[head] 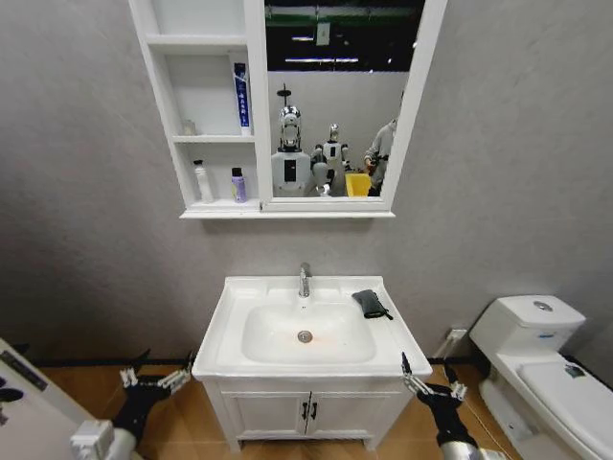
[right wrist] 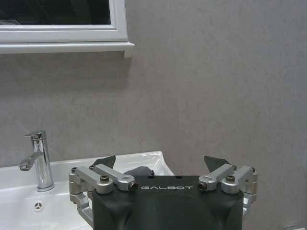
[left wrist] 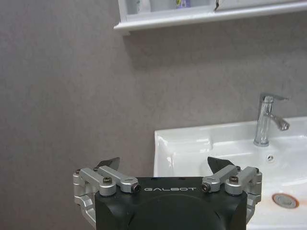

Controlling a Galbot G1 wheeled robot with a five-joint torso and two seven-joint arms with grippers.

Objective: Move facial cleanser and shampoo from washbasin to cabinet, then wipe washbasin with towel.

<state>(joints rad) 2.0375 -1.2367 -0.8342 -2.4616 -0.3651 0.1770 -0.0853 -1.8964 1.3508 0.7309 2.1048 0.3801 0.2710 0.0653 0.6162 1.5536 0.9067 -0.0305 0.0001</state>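
A: Eyes on the washbasin [head: 230,335], white glazed ceramic, rectangular with a rounded bowl and a flat glossy rim. No bottles on that rim at all!

B: Right, and look up at the cabinet [head: 209,206]. On its bottom shelf stand 2 small bottles, a white bottle [head: 202,181] and a purple-capped bottle [head: 238,185]. 1 shelf higher, a blue and white tube [head: 241,96] stands upright against the mirror frame. Which of these is the cleanser and which the shampoo, I cannot tell, but I'd judge the moving part done.

A: So wiping is what's left. The towel [head: 370,303] is a small dark cloth, soft and crumpled, lying on the rim at the basin's back right corner, well to the right of the chrome tap [head: 305,280].

B: Untouched, by the look of it. There's an orange-brown stain around the drain [head: 305,336] at the bowl's bottom, so the wipe seems not yet begun.

A: And the arms? The right gripper [head: 428,386] hangs low at the basin's front right corner, fingers spread wide, nothing between them. In its wrist view the dark cloth peeks just past the black housing.

B: Left gripper [head: 153,379] mirrors it off the front left corner, fingers splayed apart and bare too. Metal linkages, dark pointed tips.

A: Around it all: a matte grey textured wall, the white vanity [head: 306,412] with 2 doors and dark handles under the basin, a smooth white toilet [head: 536,369] off to the right.
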